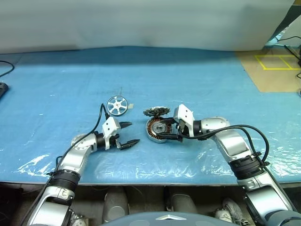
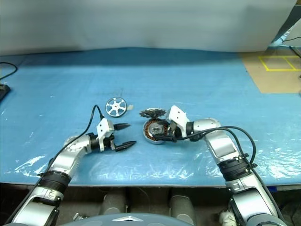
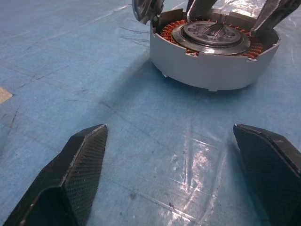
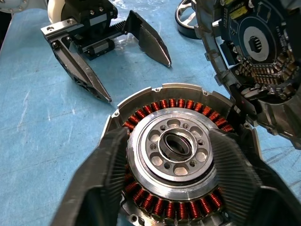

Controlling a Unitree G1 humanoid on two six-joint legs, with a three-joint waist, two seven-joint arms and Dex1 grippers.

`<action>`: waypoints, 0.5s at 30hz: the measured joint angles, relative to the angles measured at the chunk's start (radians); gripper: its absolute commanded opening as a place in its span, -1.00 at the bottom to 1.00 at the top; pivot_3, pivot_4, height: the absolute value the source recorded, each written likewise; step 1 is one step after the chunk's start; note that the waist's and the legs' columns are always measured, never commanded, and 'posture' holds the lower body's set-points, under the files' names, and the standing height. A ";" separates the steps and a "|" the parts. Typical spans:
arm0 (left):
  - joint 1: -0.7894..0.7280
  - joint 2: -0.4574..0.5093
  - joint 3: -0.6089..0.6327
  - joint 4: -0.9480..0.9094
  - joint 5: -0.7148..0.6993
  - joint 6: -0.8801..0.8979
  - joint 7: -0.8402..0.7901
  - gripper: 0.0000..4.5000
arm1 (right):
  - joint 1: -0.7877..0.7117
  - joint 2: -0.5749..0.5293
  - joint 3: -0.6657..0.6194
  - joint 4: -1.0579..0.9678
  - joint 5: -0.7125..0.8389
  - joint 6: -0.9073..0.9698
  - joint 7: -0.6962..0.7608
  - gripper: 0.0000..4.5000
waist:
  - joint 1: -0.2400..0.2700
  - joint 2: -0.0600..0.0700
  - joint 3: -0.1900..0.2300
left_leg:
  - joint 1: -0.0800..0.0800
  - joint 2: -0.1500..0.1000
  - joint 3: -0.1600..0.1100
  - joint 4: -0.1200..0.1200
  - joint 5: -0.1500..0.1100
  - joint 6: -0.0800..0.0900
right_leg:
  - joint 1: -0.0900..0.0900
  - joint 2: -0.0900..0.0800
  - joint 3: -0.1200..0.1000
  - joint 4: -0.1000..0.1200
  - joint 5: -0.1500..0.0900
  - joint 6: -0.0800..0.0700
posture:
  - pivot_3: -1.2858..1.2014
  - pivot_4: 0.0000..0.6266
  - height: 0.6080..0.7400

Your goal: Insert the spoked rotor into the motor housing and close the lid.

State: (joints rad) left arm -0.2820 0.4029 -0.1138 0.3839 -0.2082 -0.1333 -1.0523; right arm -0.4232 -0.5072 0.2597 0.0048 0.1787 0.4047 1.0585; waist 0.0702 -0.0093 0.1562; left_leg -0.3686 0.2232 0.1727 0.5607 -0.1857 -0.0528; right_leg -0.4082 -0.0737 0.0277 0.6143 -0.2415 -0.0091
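Head view: rotor [image 1: 116,104] on the mat, not inserted, housing [image 1: 157,129] open, lid [image 1: 156,111] tilted behind; left wrist: left gripper [image 3: 176,174] wide, empty; right wrist: right gripper [image 4: 165,162] astride the housing (grip uncertain).

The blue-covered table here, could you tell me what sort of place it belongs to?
Probably a robot lab workbench: a blue plastic sheet covers the table, motor housing and spoked rotor lie on it, and yellow tape marks a brown patch of the tabletop.
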 measured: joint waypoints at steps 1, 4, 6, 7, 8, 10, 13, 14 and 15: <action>-0.001 -0.001 0.000 0.003 0.000 -0.003 0.000 1.00 | 0.000 0.000 0.000 0.000 0.000 0.000 0.001 -0.24 | 0.000 0.000 0.000 | 0.000 0.000 0.000 0.000 0.000 0.000 | 0.000 0.000 0.000 0.000 0.000 0.000 | 0.03 -0.52 1.00; -0.001 -0.002 0.000 0.009 0.002 -0.015 -0.001 1.00 | 0.000 0.000 0.000 0.000 0.000 0.000 0.005 -0.71 | 0.000 0.000 0.000 | 0.000 0.000 0.000 0.000 0.000 0.000 | 0.000 0.000 0.000 0.000 0.000 0.000 | 0.03 -0.52 1.00; -0.001 -0.003 0.000 0.011 0.003 -0.021 -0.001 1.00 | 0.000 0.000 -0.001 0.001 0.000 0.000 0.005 -0.99 | 0.000 0.000 0.000 | 0.000 0.000 0.000 0.000 0.000 0.000 | 0.000 0.000 0.000 0.000 0.000 0.000 | 0.03 -0.52 1.00; -0.001 -0.004 0.000 0.012 0.004 -0.022 -0.001 1.00 | 0.000 0.000 -0.003 0.001 0.001 -0.001 0.005 -0.99 | 0.000 0.000 0.000 | 0.000 0.000 0.000 0.000 0.000 0.000 | 0.000 0.000 0.000 0.000 0.000 0.000 | 0.03 -0.52 1.00; -0.001 -0.005 0.000 0.013 0.004 -0.023 -0.001 1.00 | -0.001 0.001 -0.003 0.001 0.002 0.000 0.004 -0.99 | 0.000 0.000 0.000 | 0.000 0.000 0.000 0.000 0.000 0.000 | 0.000 0.000 0.000 0.000 0.000 0.000 | 0.03 -0.52 1.00; -0.001 -0.005 0.000 0.013 0.005 -0.023 -0.001 1.00 | -0.001 0.001 -0.003 0.003 0.002 0.000 0.003 -0.99 | 0.000 0.000 0.000 | 0.000 0.000 0.000 0.000 0.000 0.000 | 0.000 0.000 0.000 0.000 0.000 0.000 | 0.03 -0.52 1.00; -0.001 -0.005 0.000 0.013 0.008 -0.023 0.000 1.00 | -0.001 0.002 -0.003 0.005 0.002 0.000 0.001 -0.99 | 0.000 0.000 0.000 | 0.000 0.000 0.000 0.000 0.000 0.000 | 0.000 0.000 0.000 0.000 0.000 0.000 | 0.03 -0.52 1.00; -0.001 -0.006 0.000 0.012 0.008 -0.023 0.001 1.00 | -0.001 0.002 -0.003 0.006 0.002 -0.002 0.000 -0.99 | 0.000 0.000 0.000 | 0.000 0.000 0.000 0.000 0.000 0.000 | 0.000 0.000 0.000 0.000 0.000 0.000 | 0.03 -0.52 1.00; -0.001 -0.006 0.000 0.012 0.009 -0.023 0.001 1.00 | -0.001 0.002 -0.003 0.009 0.002 -0.004 0.000 -0.99 | 0.000 0.000 0.000 | 0.000 0.000 0.000 0.000 0.000 0.000 | 0.000 0.000 0.000 0.000 0.000 0.000 | 0.03 -0.52 1.00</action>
State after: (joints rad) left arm -0.2832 0.3974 -0.1134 0.3962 -0.1996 -0.1561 -1.0513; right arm -0.4242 -0.5050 0.2567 0.0139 0.1803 0.4005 1.0580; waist 0.0702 -0.0089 0.1560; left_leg -0.3683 0.2232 0.1726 0.5607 -0.1858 -0.0528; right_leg -0.4080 -0.0738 0.0278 0.6144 -0.2415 -0.0091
